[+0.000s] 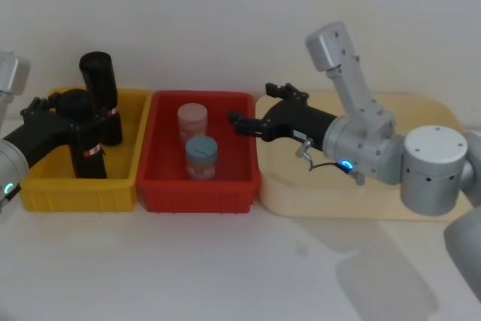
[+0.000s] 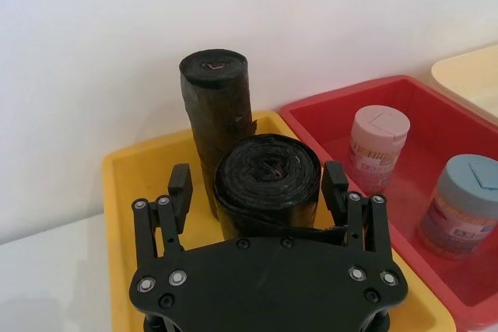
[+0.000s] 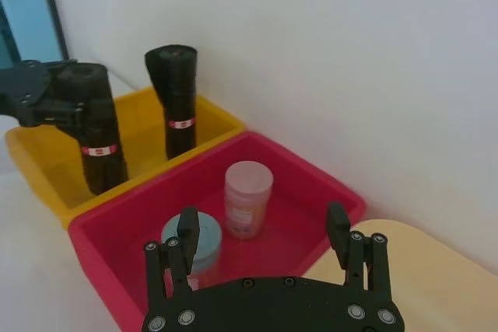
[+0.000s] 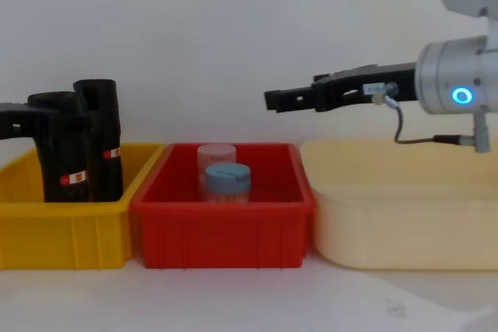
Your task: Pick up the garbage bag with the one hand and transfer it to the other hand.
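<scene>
The garbage bag (image 1: 89, 162) is recorded as black, banded with a small red-and-white label. The second roll (image 1: 99, 80) is marked alike. One bin (image 1: 75, 193) is noted as yellow, the other bin (image 1: 199, 195) as red, and the tray (image 1: 338, 204) as pale cream. One jar (image 1: 201, 152) is capped in blue, the other jar (image 1: 192, 118) in pale pink. The left gripper (image 2: 257, 188) and right gripper (image 3: 261, 225) are black. A green ring (image 1: 7, 188) is lit on the left arm, a blue ring (image 4: 462, 96) on the silver right arm.

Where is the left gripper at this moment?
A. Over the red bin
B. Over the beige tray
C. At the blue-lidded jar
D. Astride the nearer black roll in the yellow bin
D: the left gripper is open, with one finger on each side of the nearer garbage bag, which stands in the yellow bin.
</scene>
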Robot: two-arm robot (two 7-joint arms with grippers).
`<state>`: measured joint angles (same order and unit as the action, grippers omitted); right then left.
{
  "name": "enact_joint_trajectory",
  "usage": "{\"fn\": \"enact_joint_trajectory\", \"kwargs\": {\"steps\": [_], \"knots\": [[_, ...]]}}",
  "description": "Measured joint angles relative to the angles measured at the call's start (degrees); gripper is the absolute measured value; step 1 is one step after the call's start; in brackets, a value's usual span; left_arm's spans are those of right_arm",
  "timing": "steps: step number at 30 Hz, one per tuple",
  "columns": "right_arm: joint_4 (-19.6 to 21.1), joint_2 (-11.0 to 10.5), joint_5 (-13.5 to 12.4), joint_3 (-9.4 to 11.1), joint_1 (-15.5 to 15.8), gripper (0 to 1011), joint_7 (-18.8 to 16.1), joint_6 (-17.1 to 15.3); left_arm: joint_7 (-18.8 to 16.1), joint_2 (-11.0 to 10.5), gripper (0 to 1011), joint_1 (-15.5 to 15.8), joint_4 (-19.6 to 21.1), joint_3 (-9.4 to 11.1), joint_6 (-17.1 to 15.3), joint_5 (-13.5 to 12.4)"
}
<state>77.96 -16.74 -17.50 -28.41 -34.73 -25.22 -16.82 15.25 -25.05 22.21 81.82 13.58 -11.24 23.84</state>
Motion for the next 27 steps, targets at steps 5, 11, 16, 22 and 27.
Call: {"fn": "enact_joint_trajectory", "kwargs": {"steps": [5, 11, 16, 22, 27], "knots": [[-2.2, 1.1, 0.1, -1.7, -1.7, 1001, -1.1, -0.3, 0.1, 0.1, 1001, 0.3, -0.3, 0.1, 0.0, -0.2], [-5.6, 2.9, 0.3, -3.7, -3.9, 1001, -2.5, -0.7, 0.1, 0.2, 1001, 0.6, -0.6, 0.3, -0.1, -0.3], [-8.4, 4.3, 0.4, -5.1, -5.7, 1001, -3.5, -0.9, 0.1, 0.2, 1001, 0.7, -0.7, 0.3, -0.1, -0.3], [-11.8, 5.9, 0.5, -6.4, -7.5, 1001, -4.6, -1.1, 0.2, 0.3, 1001, 0.8, -0.8, 0.3, -0.1, -0.4], [-14.5, 6.9, 0.7, -7.3, -8.6, 1001, -5.3, -1.2, 0.2, 0.3, 1001, 0.8, -0.8, 0.4, -0.1, -0.4]]}}
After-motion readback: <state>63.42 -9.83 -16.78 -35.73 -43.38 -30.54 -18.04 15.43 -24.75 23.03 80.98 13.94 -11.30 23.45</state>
